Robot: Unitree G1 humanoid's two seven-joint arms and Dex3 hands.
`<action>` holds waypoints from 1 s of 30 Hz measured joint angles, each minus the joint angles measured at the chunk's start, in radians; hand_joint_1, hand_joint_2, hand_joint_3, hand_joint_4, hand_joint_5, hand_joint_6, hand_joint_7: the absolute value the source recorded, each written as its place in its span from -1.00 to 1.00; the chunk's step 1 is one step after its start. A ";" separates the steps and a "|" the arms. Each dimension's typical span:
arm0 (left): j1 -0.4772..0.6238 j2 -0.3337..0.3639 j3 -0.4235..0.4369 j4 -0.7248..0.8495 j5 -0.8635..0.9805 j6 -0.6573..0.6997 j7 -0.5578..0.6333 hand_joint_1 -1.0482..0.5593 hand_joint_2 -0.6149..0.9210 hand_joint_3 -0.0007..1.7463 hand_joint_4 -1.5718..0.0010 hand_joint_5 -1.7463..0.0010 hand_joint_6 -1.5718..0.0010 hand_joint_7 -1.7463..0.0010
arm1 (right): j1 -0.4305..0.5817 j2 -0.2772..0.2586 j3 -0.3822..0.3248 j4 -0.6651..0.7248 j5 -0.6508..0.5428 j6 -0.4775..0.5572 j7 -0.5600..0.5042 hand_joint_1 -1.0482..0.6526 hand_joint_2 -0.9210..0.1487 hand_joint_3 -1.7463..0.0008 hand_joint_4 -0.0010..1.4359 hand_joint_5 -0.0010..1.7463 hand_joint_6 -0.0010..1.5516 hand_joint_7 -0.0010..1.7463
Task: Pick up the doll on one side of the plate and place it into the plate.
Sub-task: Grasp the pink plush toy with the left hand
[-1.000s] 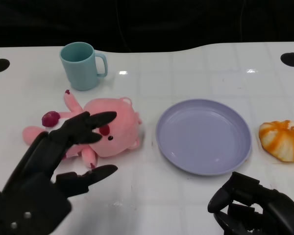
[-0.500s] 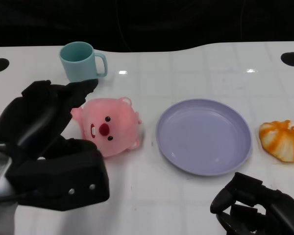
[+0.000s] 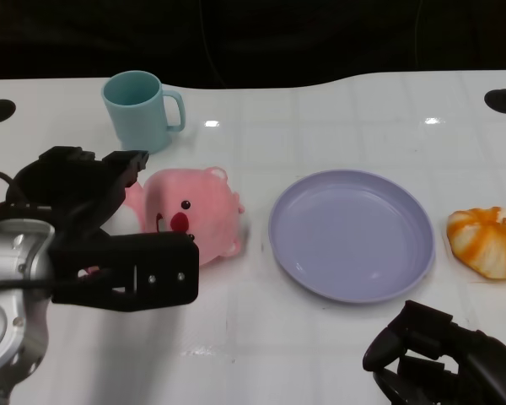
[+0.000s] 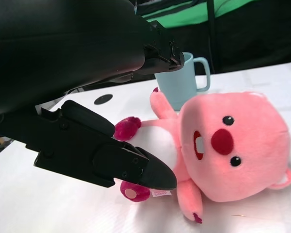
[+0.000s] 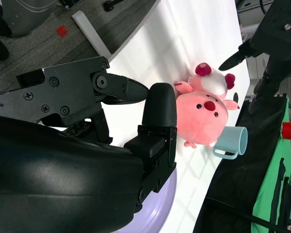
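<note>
The left hand (image 3: 84, 228) hovers over the pink doll (image 3: 194, 215), fingers (image 4: 136, 167) spread and holding nothing (doll lying left of the purple plate (image 3: 351, 234)). The right hand (image 3: 443, 363) rests at the near right of the desk (image 3: 320, 118), fingers curled in on nothing.

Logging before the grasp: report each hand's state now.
Left hand: open, fingers apart over the doll, not gripping.
Right hand: shut, holding nothing.

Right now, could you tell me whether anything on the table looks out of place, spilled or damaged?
Nothing stands out. The pink doll lies flopped on the table beside the empty purple plate, as expected before pickup. The teal mug stands upright with no spill, and the orange-and-white item sits intact beyond the plate.
</note>
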 measured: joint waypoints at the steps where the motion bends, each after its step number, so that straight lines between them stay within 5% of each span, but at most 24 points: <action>1: -0.014 -0.003 -0.004 0.032 0.000 0.000 0.001 -0.60 0.98 -0.98 1.00 0.74 0.84 0.99 | 0.000 0.000 0.000 0.000 0.000 0.000 0.000 -0.08 -1.00 0.43 -0.09 1.00 -0.40 0.89; 30: -0.339 -0.182 -0.158 0.866 -0.061 -0.172 0.288 -0.52 0.96 -1.00 0.91 0.77 0.72 0.97 | 0.034 -0.002 0.003 -0.031 -0.002 0.018 -0.001 -0.10 -1.00 0.44 -0.11 1.00 -0.40 0.89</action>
